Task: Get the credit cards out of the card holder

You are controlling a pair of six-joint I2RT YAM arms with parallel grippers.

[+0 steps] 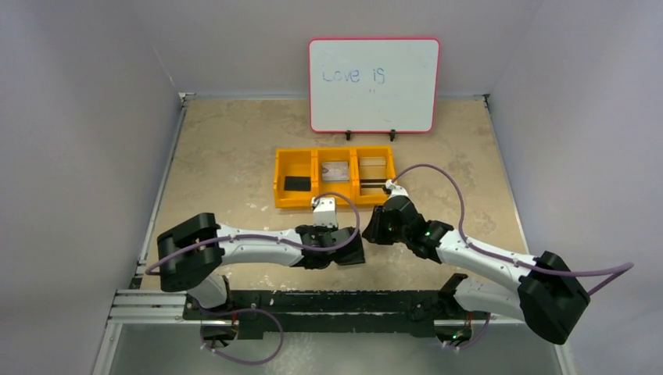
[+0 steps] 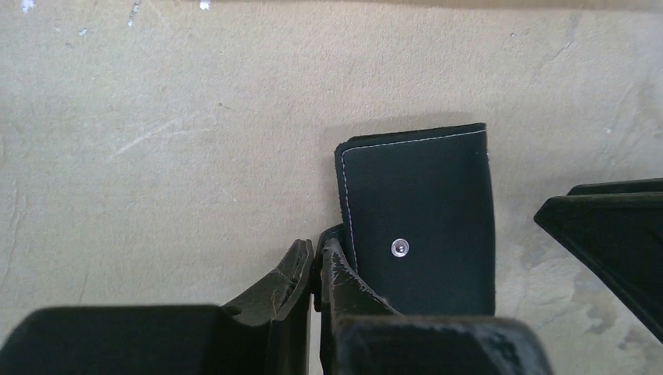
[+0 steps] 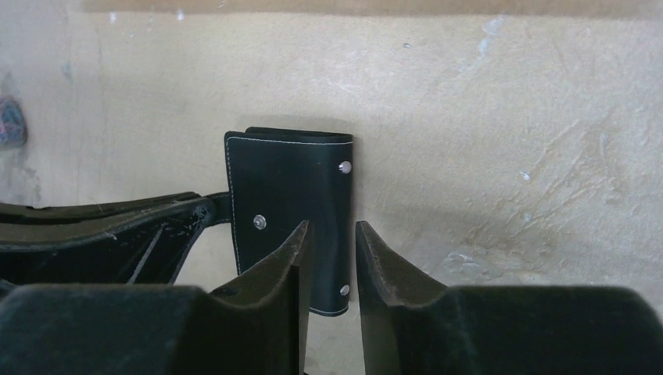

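Observation:
The card holder is a black stitched wallet with silver snaps. It lies folded shut on the tan table, so no credit cards show inside it. My left gripper is shut on the wallet's near left edge, a thin black flap pinched between its fingertips. In the right wrist view the card holder sits just beyond my right gripper, which is open, its fingers in line with the wallet's right edge and apart from it. In the top view both grippers are close but apart at table centre, and the left one partly hides the wallet. Two pale credit cards lie in the tray.
A yellow three-compartment tray stands behind the grippers, with a small flat black rectangle in its left compartment. A pink-framed whiteboard stands at the back. Grey walls enclose the table on both sides.

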